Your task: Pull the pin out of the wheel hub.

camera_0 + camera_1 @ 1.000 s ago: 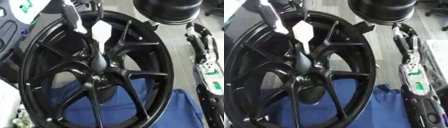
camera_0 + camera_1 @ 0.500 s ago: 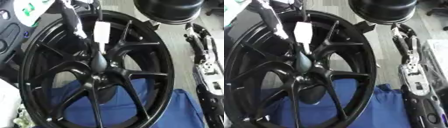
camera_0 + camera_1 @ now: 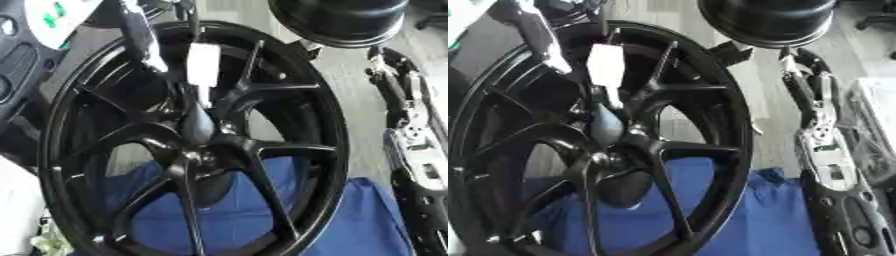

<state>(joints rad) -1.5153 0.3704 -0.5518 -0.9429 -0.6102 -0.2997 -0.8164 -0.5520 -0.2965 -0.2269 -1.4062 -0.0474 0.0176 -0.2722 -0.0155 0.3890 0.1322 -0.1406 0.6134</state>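
No writing was readable on the white tag (image 3: pixel 203 63) above the wheel hub (image 3: pixel 198 150); the left robot hand (image 3: pixel 140 35) was open; blue cloth (image 3: pixel 350 225) lay beneath.

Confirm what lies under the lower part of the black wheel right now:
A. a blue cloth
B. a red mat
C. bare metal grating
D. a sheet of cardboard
A: a blue cloth shows through the gaps between the spokes of the wheel and spreads out past its lower right rim.

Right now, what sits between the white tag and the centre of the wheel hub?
A dark teardrop-shaped pin is joined to the white tag by a short link, its lower end at the hub centre. The left eye view shows it best.
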